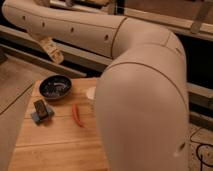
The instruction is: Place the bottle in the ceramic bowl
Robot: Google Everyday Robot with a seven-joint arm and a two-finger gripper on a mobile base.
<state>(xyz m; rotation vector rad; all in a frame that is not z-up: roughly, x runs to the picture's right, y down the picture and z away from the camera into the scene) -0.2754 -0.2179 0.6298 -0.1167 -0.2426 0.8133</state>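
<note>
The ceramic bowl (55, 86) is dark blue-black with a pale-speckled inside. It sits at the back left of the wooden table (55, 145). The bottle (90, 92) stands to the right of the bowl. Only a pale sliver of its round top shows, and my arm (140, 95) hides the rest. My arm fills the right and top of the view and stretches to the upper left, past the frame's edge. My gripper is at the upper left, high above the table and not near the bottle or the bowl.
A slim red chilli (76, 115) lies in front of the bowl and the bottle. A small dark block on a grey-blue base (41, 111) stands at the left. My pale gripper hangs under the arm. Dark rails run behind the table.
</note>
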